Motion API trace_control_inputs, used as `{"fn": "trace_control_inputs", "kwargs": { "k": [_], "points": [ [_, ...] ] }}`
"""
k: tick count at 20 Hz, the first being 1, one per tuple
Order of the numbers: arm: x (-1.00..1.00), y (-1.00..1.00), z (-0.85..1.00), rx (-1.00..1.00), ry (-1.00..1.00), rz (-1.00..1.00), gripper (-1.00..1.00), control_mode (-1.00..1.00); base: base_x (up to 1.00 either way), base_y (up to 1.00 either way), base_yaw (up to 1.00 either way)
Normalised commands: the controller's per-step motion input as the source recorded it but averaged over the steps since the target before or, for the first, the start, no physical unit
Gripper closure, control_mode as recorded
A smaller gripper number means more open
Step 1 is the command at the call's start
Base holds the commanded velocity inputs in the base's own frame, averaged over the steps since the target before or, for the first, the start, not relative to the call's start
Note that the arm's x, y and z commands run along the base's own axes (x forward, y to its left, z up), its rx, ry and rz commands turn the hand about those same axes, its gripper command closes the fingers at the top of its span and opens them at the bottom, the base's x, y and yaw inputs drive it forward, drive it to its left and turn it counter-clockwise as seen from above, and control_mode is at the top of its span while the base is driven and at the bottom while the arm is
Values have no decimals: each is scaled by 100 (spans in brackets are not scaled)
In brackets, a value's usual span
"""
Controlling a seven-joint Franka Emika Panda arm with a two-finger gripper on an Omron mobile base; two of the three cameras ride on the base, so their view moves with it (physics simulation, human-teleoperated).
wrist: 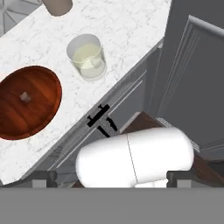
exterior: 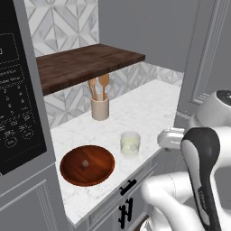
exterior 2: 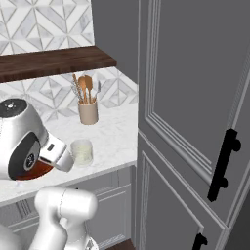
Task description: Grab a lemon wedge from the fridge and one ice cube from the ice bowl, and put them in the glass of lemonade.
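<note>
White marble counter (exterior: 149,108): ice bowl (exterior: 87,164) w/ one ice cube (exterior: 84,163) is set at front edge, glass of lemonade (exterior: 130,144) just beside it. Gripper (wrist: 111,178) is held wide open, empty, above cabinet front.

Beige utensil holder (exterior: 100,108) (wooden spoons inside) under dark wooden shelf (exterior: 85,64).

From my right base camera, the arm covers most of the bowl (exterior 2: 35,171), leaving a brown sliver. In my hand camera, the holder (wrist: 57,6) is cut off by the top edge, and the cube (wrist: 25,97) is plainly visible as a small block in the bowl.
</note>
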Motion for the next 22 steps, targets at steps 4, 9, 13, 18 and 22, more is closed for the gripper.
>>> {"fn": "trace_control_inputs", "kwargs": {
  "k": [4,9,13,18,22],
  "points": [
    [0,0,0,0,0,0,-100,100,-100,-13,2],
    [0,0,0,0,0,0,-100,100,-100,-29,-27],
    [0,0,0,0,0,0,-100,100,-88,-17,-56],
    [0,0,0,0,0,0,-100,100,-77,-20,-59],
    [0,0,0,0,0,0,-100,100,-76,-17,-60]
  ]
}}
